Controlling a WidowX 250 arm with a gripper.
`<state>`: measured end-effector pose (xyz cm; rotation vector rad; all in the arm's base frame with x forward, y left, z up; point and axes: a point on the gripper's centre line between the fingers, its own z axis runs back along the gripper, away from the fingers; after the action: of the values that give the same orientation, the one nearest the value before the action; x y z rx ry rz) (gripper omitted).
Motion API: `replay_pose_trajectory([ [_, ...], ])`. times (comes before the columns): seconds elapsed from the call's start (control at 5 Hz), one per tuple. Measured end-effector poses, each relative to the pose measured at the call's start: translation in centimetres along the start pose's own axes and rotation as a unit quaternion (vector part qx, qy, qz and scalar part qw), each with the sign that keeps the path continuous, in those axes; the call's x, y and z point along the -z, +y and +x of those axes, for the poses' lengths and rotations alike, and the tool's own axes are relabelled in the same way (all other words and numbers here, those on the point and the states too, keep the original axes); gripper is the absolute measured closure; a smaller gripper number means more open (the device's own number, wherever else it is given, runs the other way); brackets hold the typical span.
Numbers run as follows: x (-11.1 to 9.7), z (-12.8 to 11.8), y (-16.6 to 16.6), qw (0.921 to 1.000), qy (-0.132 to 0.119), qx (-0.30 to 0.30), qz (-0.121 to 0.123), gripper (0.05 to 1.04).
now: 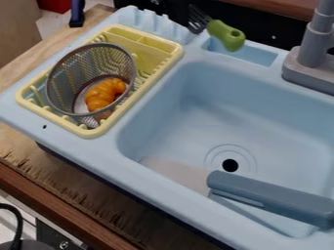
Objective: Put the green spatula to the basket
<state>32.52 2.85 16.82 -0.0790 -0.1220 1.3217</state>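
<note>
The green spatula's handle (226,35) shows at the top, right of centre, over the sink's back rim beside a narrow recess. Its dark slotted head (198,20) points up and left from the handle, toward the dark area behind the sink. On the left, a round wire-mesh basket (60,83) sits tilted inside the yellow dish rack (171,50), its open mouth facing the camera. An orange croissant-shaped toy (102,94) lies in the mesh basket.
The light blue sink (176,110) takes up the middle and right, with a grey-blue block (271,197) across its lower right. A grey faucet (313,58) stands at the upper right. Wooden counter (58,180) borders the sink's lower left.
</note>
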Motion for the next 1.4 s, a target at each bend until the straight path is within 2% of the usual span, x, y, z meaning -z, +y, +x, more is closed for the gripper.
replay_pose_trajectory([
  [0.4,-0.9,3.4,4.0,0.9955,0.003,0.095,0.002,0.514],
  [0.6,-0.5,4.6,5.5,0.991,0.003,0.134,0.006,0.514],
  [0.8,-0.2,5.4,7.2,0.9833,-0.002,0.181,-0.011,0.514],
  [1.2,2.0,5.5,8.6,0.975,-0.018,0.221,-0.005,0.514],
  [1.4,2.4,6.1,8.8,0.9768,-0.029,0.212,-0.01,0.514],
])
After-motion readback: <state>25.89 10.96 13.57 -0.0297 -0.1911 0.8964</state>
